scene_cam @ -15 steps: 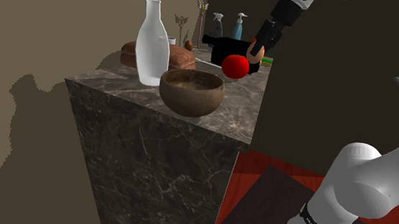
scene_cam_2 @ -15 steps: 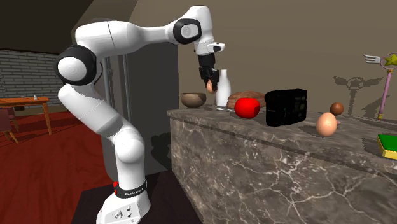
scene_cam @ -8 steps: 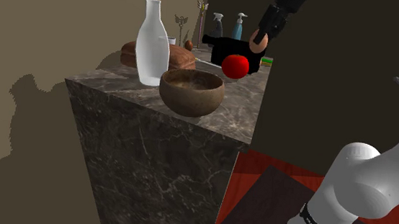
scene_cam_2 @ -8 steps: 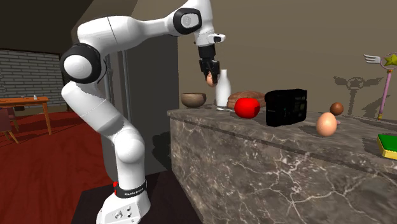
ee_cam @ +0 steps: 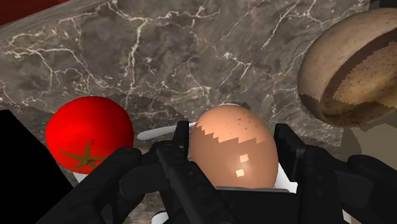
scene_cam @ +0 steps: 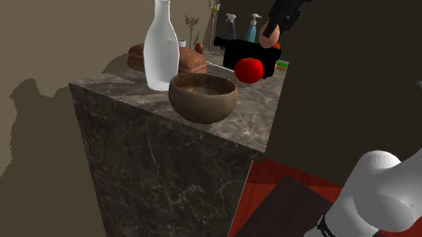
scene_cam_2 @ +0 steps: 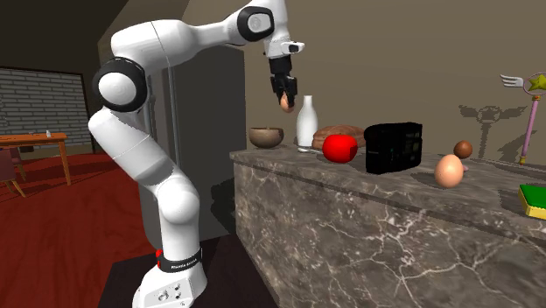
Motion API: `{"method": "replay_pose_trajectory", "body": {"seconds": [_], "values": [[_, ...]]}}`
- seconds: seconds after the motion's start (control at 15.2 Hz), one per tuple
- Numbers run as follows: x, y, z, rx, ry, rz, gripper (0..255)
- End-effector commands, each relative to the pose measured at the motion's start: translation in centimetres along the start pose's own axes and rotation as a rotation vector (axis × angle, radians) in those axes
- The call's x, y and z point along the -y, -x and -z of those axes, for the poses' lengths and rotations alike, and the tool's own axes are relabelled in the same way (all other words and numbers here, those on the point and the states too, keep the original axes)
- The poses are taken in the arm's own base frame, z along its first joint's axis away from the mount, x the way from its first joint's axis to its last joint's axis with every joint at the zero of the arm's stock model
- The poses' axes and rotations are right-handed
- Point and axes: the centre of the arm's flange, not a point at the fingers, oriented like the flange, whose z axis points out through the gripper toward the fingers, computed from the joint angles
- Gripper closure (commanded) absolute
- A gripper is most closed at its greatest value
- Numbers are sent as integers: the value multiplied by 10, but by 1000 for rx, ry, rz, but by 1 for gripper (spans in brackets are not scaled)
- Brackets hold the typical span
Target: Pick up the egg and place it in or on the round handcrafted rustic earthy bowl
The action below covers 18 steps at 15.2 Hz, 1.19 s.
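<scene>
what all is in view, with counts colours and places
speckled brown egg: 1, brown, clasped in gripper
second brown egg: 1, brown, on counter
round brown bowl: 1, brown, counter corner
tall white bottle: 1, white, beside bowl
black box: 1, black, on counter
round red tomato: 1, red, beside box
brown bread loaf: 1, brown, beside bottle
small dark ball: 1, brown, by second egg
green block: 1, green, far end
spray bottles: 2, grey, blue, far end
dark marble counter: 1, grey, beside arm
white robot arm: 1, white, reaching over counter
black gripper: 1, black, shut on egg
</scene>
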Motion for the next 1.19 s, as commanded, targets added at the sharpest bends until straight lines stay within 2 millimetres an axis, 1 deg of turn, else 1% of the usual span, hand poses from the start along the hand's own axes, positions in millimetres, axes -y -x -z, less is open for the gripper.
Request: {"method": "replay_pose_trajectory", "body": {"seconds": [0.0,0.99,1.06,1.12], "values": [[28,-1,-5,0,0,-1,255],[221,-15,-45,0,0,-1,255],[230,-16,-46,0,0,-1,255],[229,-15,-51,0,0,-1,255]]}}
